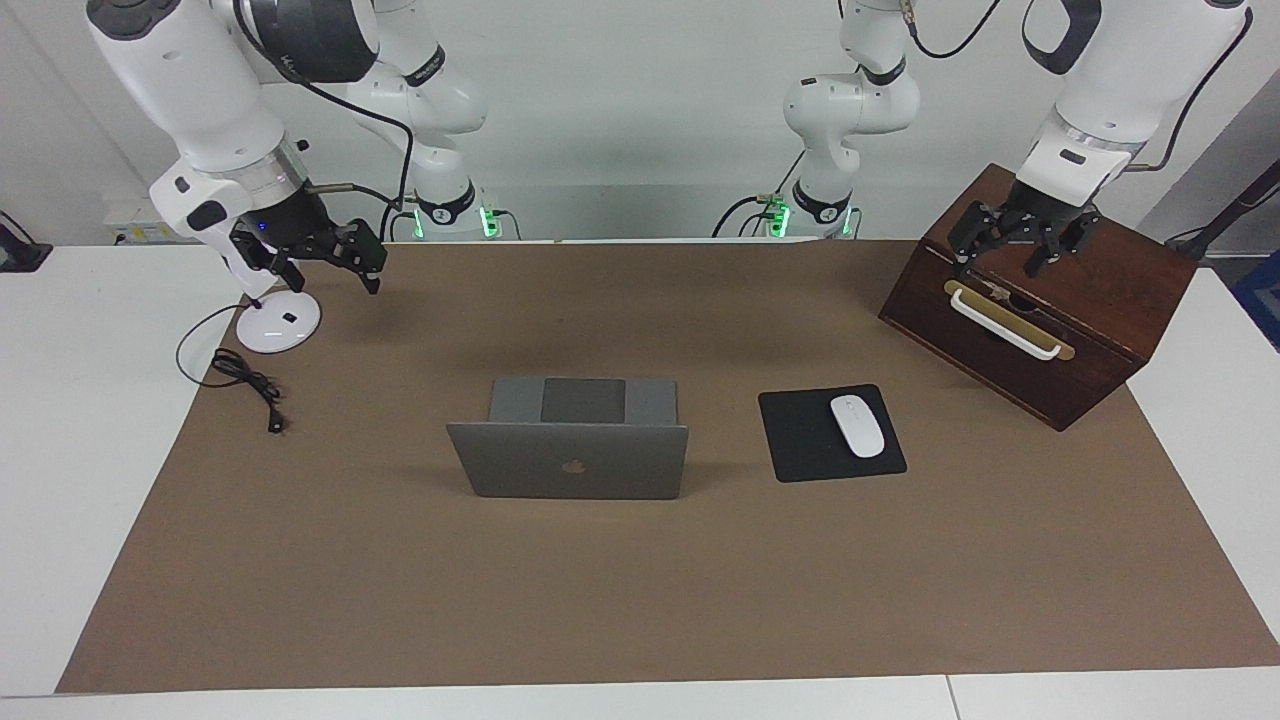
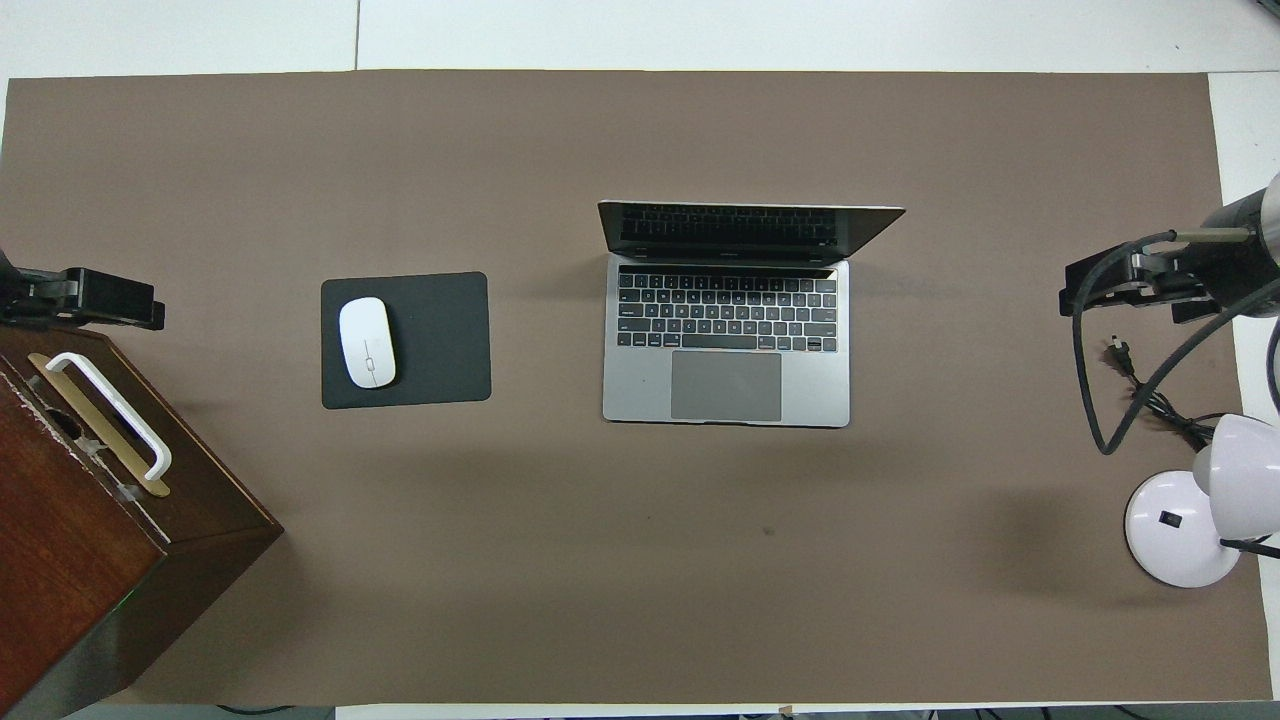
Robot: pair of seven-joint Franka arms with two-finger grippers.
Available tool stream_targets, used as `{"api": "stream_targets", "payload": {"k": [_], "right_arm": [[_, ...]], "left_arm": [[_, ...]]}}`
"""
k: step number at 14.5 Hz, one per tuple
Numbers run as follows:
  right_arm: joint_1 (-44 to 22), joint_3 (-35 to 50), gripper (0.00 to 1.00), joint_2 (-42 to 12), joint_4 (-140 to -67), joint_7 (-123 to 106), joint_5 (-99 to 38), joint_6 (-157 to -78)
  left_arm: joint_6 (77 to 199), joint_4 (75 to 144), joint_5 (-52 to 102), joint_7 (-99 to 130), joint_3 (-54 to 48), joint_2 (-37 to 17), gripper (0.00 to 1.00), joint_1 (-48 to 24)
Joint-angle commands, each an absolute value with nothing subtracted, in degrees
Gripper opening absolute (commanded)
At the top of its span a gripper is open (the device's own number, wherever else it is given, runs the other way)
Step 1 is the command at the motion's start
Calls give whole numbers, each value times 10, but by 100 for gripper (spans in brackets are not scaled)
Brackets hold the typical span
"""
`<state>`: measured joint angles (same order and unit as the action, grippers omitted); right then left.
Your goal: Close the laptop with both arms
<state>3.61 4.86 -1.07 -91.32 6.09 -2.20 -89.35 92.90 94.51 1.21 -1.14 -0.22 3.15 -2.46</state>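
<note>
The silver-grey laptop (image 1: 570, 462) stands open in the middle of the brown mat, with its apple-logo lid upright and its keyboard (image 2: 725, 340) facing the robots. My right gripper (image 1: 330, 272) hangs open and empty in the air over the mat's edge by the lamp, at the right arm's end, well apart from the laptop; it also shows in the overhead view (image 2: 1120, 285). My left gripper (image 1: 1000, 262) hangs open and empty over the wooden box at the left arm's end, also well apart from the laptop; it shows in the overhead view too (image 2: 90, 298).
A black mouse pad (image 1: 800, 440) with a white mouse (image 1: 857, 426) lies beside the laptop toward the left arm's end. A dark wooden box (image 1: 1080, 330) with a white handle stands there too. A white desk lamp (image 1: 278, 322) and its black cable (image 1: 245, 375) lie at the right arm's end.
</note>
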Motion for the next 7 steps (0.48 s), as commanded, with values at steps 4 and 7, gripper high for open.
{"api": "stream_targets", "payload": {"k": [4, 7], "right_arm": [[29, 50, 100, -3, -919, 49, -13, -885], [29, 50, 100, -3, -919, 48, -13, -886]], "left_arm": [[938, 958, 3, -14, -1, 43, 100, -25], [945, 961, 3, -15, -1, 43, 100, -26]]}}
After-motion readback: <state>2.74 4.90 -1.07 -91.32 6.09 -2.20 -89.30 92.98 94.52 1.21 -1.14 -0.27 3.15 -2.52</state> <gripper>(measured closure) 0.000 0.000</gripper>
